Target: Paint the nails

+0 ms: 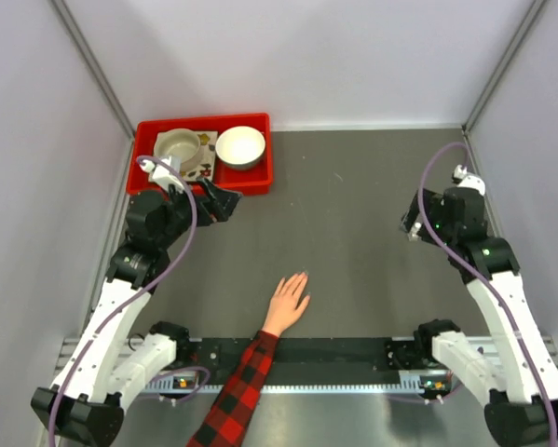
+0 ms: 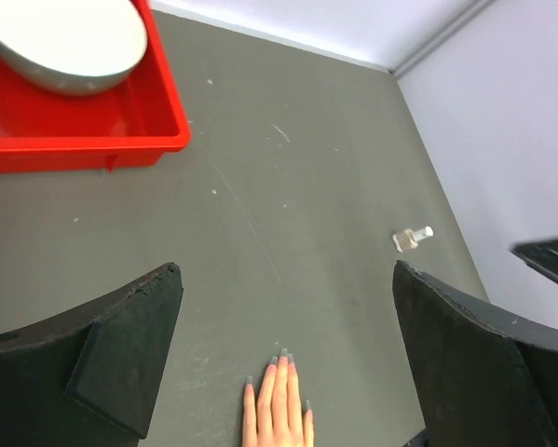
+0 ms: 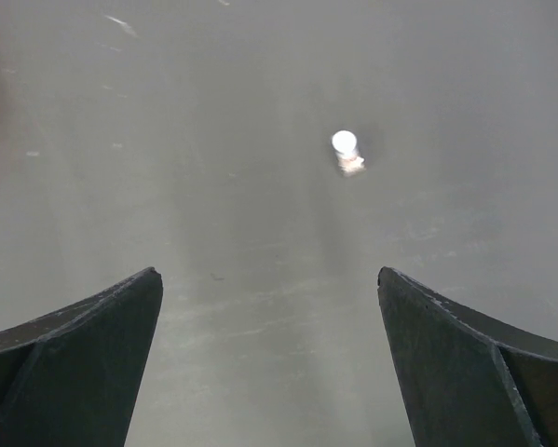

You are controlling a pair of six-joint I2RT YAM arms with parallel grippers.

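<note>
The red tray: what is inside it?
A beige bowl on the left and a white bowl on the right. A flowered piece shows by the beige bowl. The left arm covers the tray's near left corner; what lies there is hidden.

Soft, even overhead light fills all three views, leaving only faint shadows on the grey bench (image 1: 353, 233). The overhead view is sharp. In both wrist views the black jaws read as dark, near-featureless shapes. In the right wrist view a pale streak of glare lies between the jaws, and a small white-capped object (image 3: 346, 151) ahead of them looks blurred.
</note>
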